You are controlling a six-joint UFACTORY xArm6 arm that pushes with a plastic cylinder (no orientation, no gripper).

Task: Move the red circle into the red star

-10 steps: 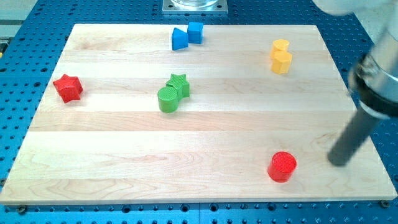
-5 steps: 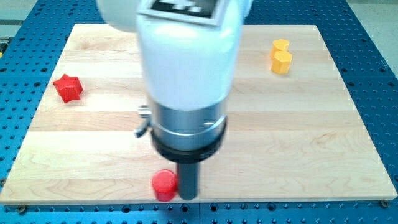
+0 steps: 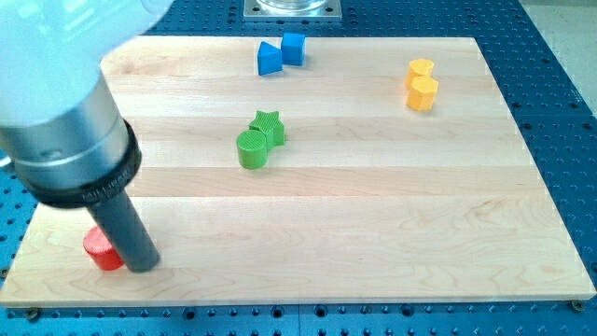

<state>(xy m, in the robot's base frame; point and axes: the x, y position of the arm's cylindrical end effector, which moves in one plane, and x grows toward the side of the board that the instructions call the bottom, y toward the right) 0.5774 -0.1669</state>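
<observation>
Pushing stage: my tip (image 3: 145, 266) sits at the board's 8 o'clock corner, pressed against the red circle (image 3: 101, 250) from its 3 o'clock side; contact looks direct, though the rod hides the exact touching edge
End effector: a bare rod with nothing to open or close; it grips nothing and only bears sideways on the circle
Red circle: near the lower left edge of the wooden board (image 3: 373, 233), partly covered by the rod; close to the board's rim
Red star: not visible; the arm's large body fills the left of the view, so I cannot tell where the star lies
Progress: I judge the circle is brought to the left side; the meeting with the star is not shown, so the task reads as unfinished
Left to do: likely a push toward 12 o'clock; for that my tip would need to get round to the circle's 6 o'clock side
Others: green circle (image 3: 251, 149) touching green star (image 3: 269, 127) at centre; two blue blocks (image 3: 280, 52) at 12 o'clock; two yellow blocks (image 3: 422, 84) at 2 o'clock; all well apart from my tip
</observation>
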